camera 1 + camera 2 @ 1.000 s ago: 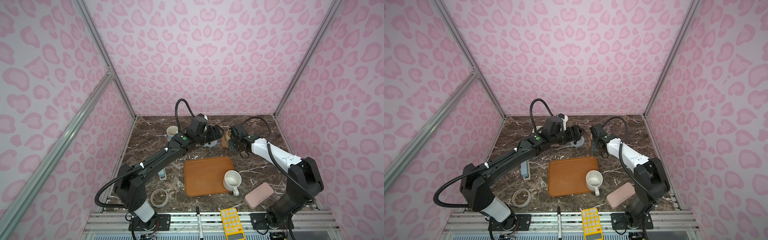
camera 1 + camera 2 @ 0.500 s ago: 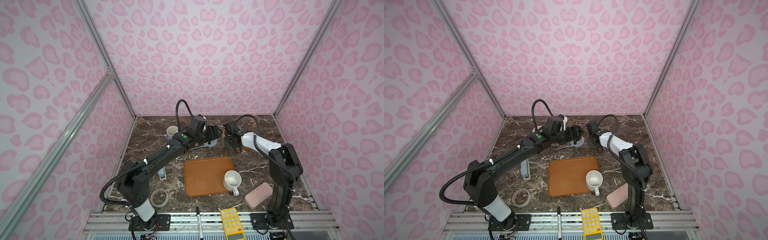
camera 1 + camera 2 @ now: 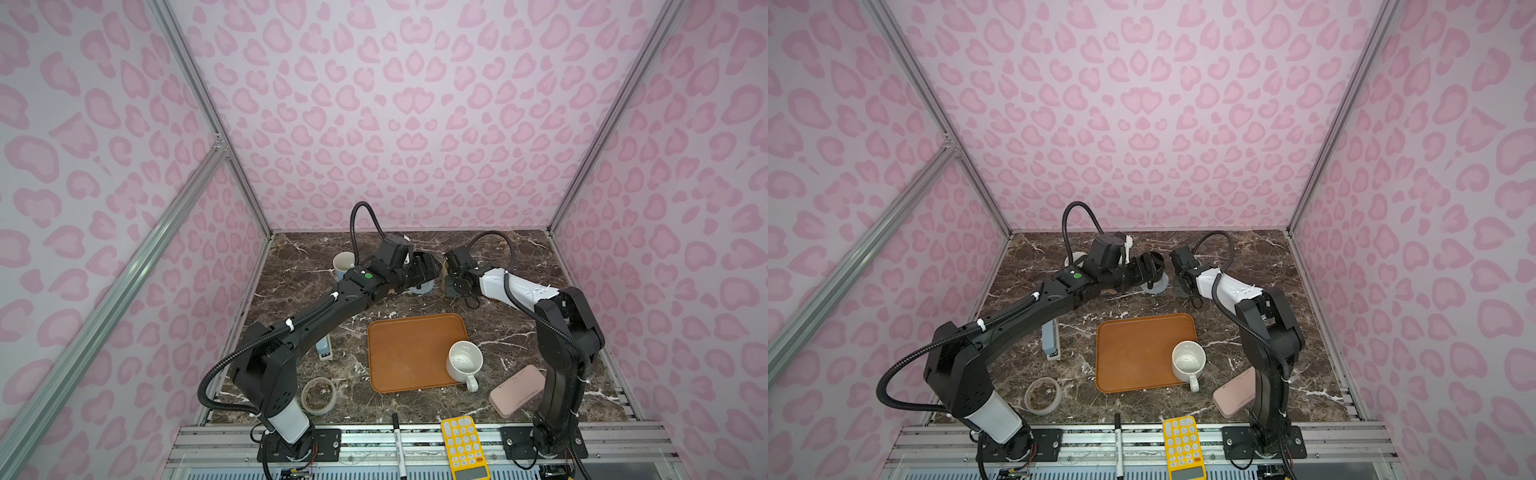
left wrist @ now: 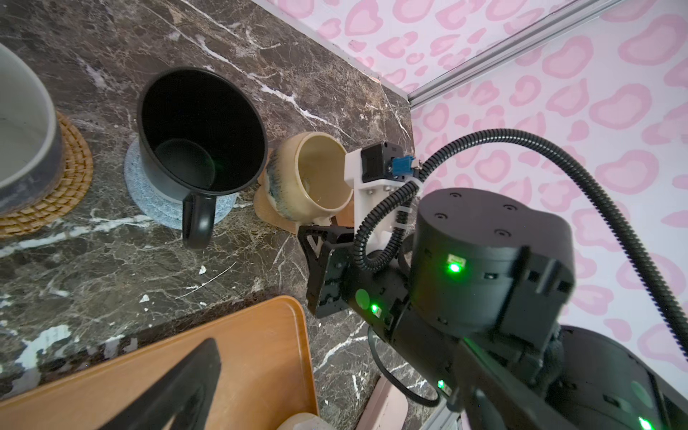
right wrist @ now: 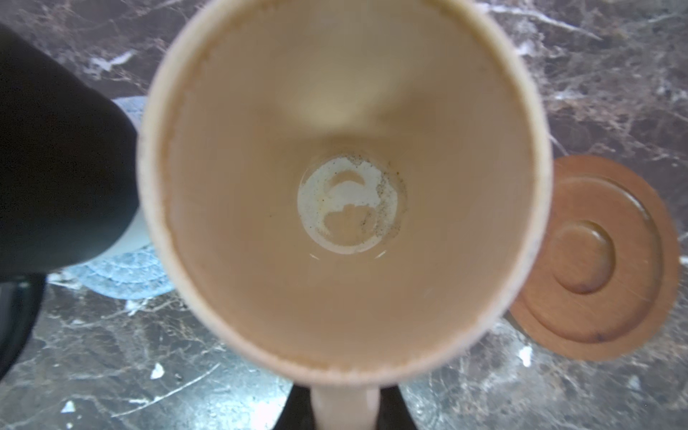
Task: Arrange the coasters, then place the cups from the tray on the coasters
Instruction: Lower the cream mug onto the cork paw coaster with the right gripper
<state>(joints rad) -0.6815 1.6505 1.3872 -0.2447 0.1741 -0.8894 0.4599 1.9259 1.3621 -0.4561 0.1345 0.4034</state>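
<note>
R gripper (image 5: 343, 409) w/ cream cup (image 5: 335, 186), now nearer black mug (image 4: 201, 134)

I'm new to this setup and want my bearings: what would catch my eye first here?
At the back, the right gripper holds a cream-yellow mug by its handle, close beside a black mug standing on a grey-blue coaster. In the middle lies an orange-brown tray, bare but for one white mug at its near right corner.
</note>
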